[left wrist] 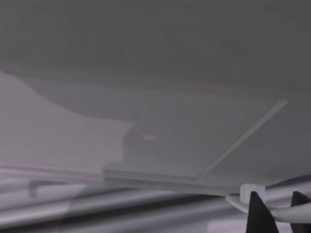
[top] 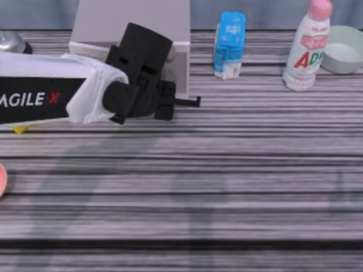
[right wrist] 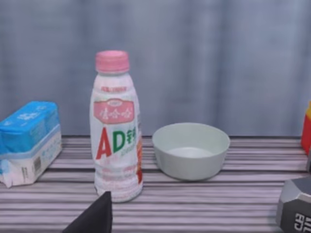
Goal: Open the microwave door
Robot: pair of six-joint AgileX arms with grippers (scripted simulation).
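Quick status from us: left claw (top: 144,68) is parked right up against the front of the microwave (top: 133,22), w/ the white AgileX arm reaching in from the top view's left. From above, the claw's black body covers most of the front, so only a grey slice of it peeks out just right of the claw.

The left wrist cam is basically filled by the microwave door (left wrist: 184,141), a flat grey panel v. close to the claw, w/ a thin pale line across it. A pale curved bit shows right at the claw's end. Whether the claw is spread or pinching anything, we can't tell tbh. We also can't tell if the door is ajar or flush.

Other stuff, going right from the left claw:
- blue carton (top: 229,45), near
- pink-capped bottle (top: 306,48), well apart
- pale bowl (top: 343,50), just past the bottle

Left of the claw, behind the arm, there's a shiny grey thing (top: 11,42). All of it sits on the striped table (top: 227,187).

Right arm isn't in the top view. Its wrist cam shows only a dark wedge of the right claw (right wrist: 95,218), state unknown. The bottle stands just ahead of it, w/ the bowl and the carton on either side.
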